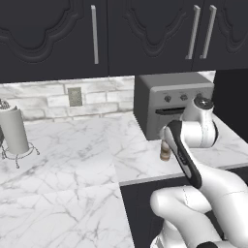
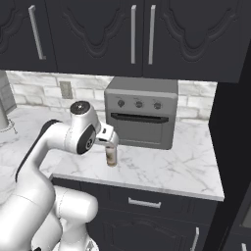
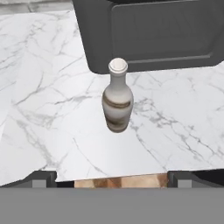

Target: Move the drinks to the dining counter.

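Hand view shows us the cream bottle (image 3: 117, 101) untouched on the tabletop (image 3: 52, 109), at 12 o'clock from our wide-open, empty end effector (image 3: 112, 177); nothing delivered.

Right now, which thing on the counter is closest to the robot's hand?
The little cream bottle with the white cap, right below the gripper. The grey toaster oven sits behind it; the paper towel roll is far off.

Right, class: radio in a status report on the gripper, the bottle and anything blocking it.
Gripper open, above the cream bottle, nothing held. Bottle upright on the marble worktop, just in front of the toaster oven. Nothing between gripper and bottle.
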